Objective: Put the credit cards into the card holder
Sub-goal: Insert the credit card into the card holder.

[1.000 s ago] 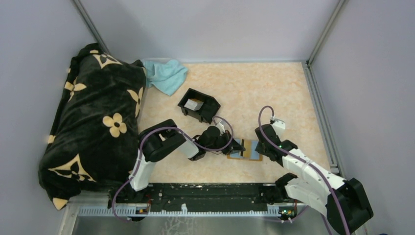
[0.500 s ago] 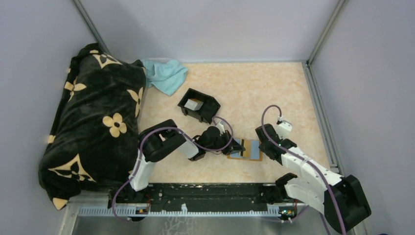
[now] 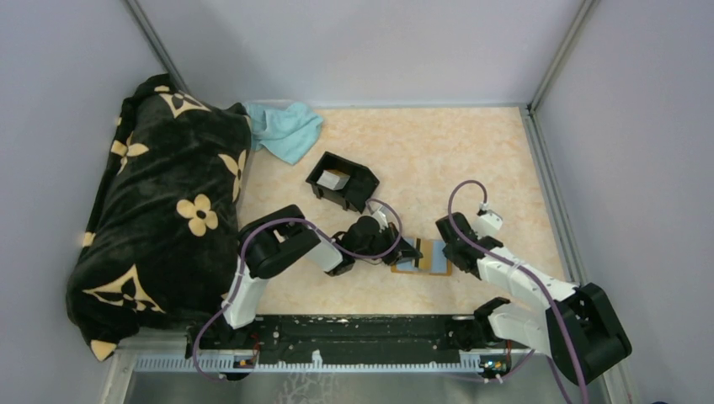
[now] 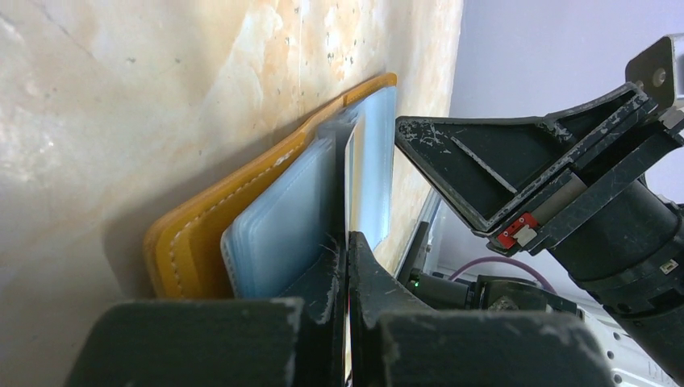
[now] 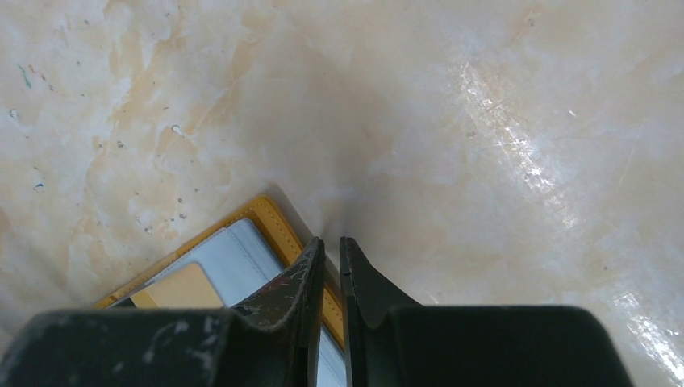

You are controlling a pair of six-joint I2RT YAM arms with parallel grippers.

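The orange card holder point(image 3: 433, 257) lies open on the table, its bluish slots facing up. My left gripper point(image 3: 411, 252) reaches in low from the left and is shut on a thin credit card point(image 4: 350, 173), seen edge-on and standing against the slots point(image 4: 282, 218). The card's far end is level with the middle slots; whether it sits inside one I cannot tell. My right gripper point(image 3: 445, 247) hangs over the holder's right edge point(image 5: 278, 222). Its fingers point(image 5: 310, 262) leave only a narrow slit, straddling the orange border with nothing pinched between them. In the left wrist view the right gripper point(image 4: 500, 173) looms just past the holder.
A black open-topped tray point(image 3: 364, 181) with a pale item inside stands behind the left arm. A dark flowered blanket point(image 3: 160, 210) fills the left side, and a light blue cloth point(image 3: 285, 128) lies at the back. Metal rails edge the table on the right.
My right gripper's jaws have narrowed to a slit and its wrist has shifted slightly at the holder's right edge. The left gripper and its card have not moved.
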